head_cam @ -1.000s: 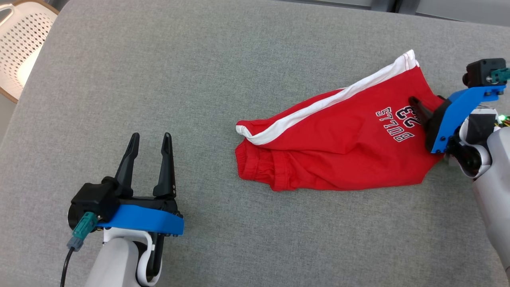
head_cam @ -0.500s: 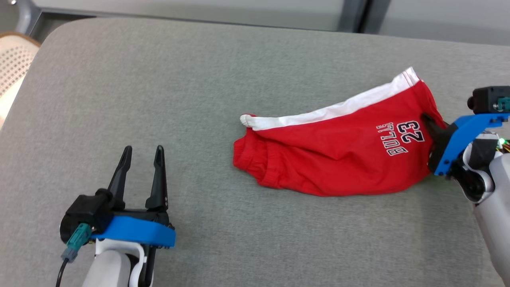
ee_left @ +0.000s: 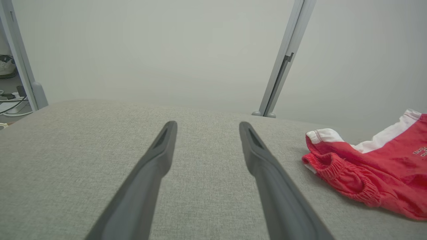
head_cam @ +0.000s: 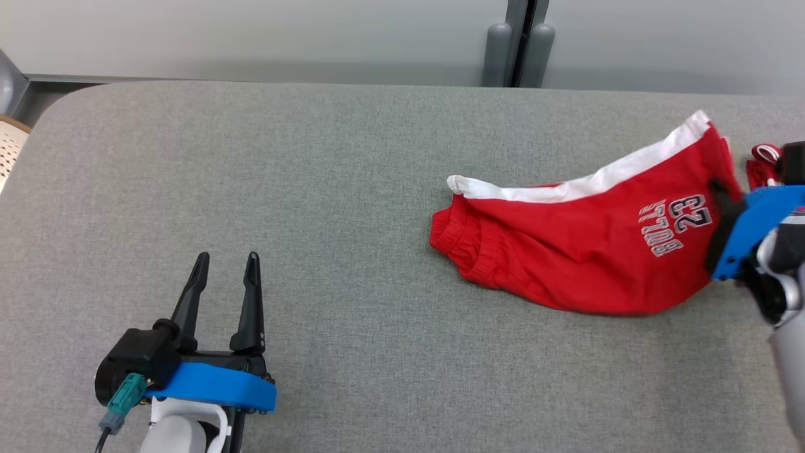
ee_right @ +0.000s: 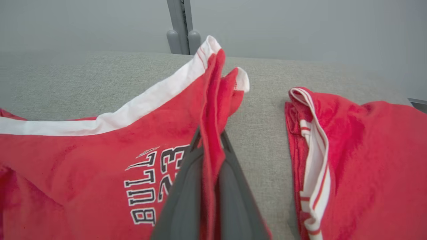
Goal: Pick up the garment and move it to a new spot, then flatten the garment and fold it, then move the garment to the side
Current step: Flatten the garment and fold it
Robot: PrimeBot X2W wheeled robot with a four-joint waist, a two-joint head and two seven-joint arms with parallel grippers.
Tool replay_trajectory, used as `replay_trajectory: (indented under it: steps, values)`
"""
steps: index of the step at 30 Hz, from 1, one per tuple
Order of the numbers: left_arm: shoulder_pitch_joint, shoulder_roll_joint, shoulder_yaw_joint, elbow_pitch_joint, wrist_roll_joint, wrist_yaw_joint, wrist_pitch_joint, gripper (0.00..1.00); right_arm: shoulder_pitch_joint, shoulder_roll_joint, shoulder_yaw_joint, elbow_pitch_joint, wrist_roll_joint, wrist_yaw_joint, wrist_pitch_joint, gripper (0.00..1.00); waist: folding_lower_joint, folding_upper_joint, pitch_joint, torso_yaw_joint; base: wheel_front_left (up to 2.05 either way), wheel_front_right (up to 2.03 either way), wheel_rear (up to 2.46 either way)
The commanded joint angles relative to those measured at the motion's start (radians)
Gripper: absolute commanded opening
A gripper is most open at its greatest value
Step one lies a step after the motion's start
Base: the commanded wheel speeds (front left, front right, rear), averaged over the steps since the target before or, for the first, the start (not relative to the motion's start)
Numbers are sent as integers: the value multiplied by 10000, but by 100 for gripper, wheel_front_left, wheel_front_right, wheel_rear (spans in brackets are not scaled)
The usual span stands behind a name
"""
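Observation:
The garment [head_cam: 585, 251] is a pair of red shorts with a white side stripe and "BULLS 23" print, lying crumpled on the right half of the grey fabric surface [head_cam: 352, 189]. My right gripper [head_cam: 718, 190] is shut on the garment's right edge. In the right wrist view a fold of the garment [ee_right: 83, 160] stands pinched between the right gripper [ee_right: 209, 135] fingers. My left gripper [head_cam: 226, 258] rests open and empty at the lower left, far from the cloth. In the left wrist view the left gripper [ee_left: 206, 125] points at bare fabric, with the garment [ee_left: 377, 176] off to the right.
A second red cloth with white-striped trim [ee_right: 350, 160] lies just right of the held garment, its tip showing in the head view [head_cam: 764, 160]. A grey wall with a post [head_cam: 516, 44] runs behind the far edge. A perforated basket [head_cam: 7, 151] is at the left.
The head view has shifted, so the far wall now shows. My right gripper has shut on the garment's right edge, and the cloth there is gathered up. The left gripper stays open.

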Motion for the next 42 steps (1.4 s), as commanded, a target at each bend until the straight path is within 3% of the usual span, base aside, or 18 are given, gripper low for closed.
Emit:
replay_trajectory:
  steps: [1,12,22,23,24,28,33,37,42]
  values:
    - [75,61,-48,37,17,-17,-39,100,209,314,-66,-265,-197,2,215,0,0,0,-116,34,0,0,0]
    - [208,42,-333,159,-183,-17,-39,100,71,2085,947,-1746,-830,4,1455,0,0,0,-409,463,0,0,0]
    - [-19,-46,-669,209,-263,-18,-38,100,-604,3009,1537,-275,-1223,2,1687,0,0,0,-66,1271,0,0,0]
    - [-39,-48,-700,216,-272,-16,-39,100,-633,3047,1475,-64,-1255,2,1662,7,0,0,-37,1354,0,0,0]
    - [-51,-50,-695,221,-290,-16,-39,100,-659,3073,1446,107,-1266,2,1653,100,0,0,-22,1412,0,0,0]
    - [-104,-37,-663,262,-338,-16,-39,100,-827,3134,1620,324,-703,2,1196,100,0,0,20,1540,0,0,0]
    - [109,-9,-400,265,-306,-16,-39,100,-865,3131,2474,-502,1779,2,749,100,0,0,-109,1299,0,0,0]
    - [193,-18,-241,222,-245,-16,-39,100,-804,3081,2552,-1012,2040,2,484,100,0,0,-274,1023,0,0,0]
    - [216,73,-181,181,-183,-17,-39,100,-298,2269,1985,-1491,1646,2,535,100,0,0,-492,639,0,0,0]
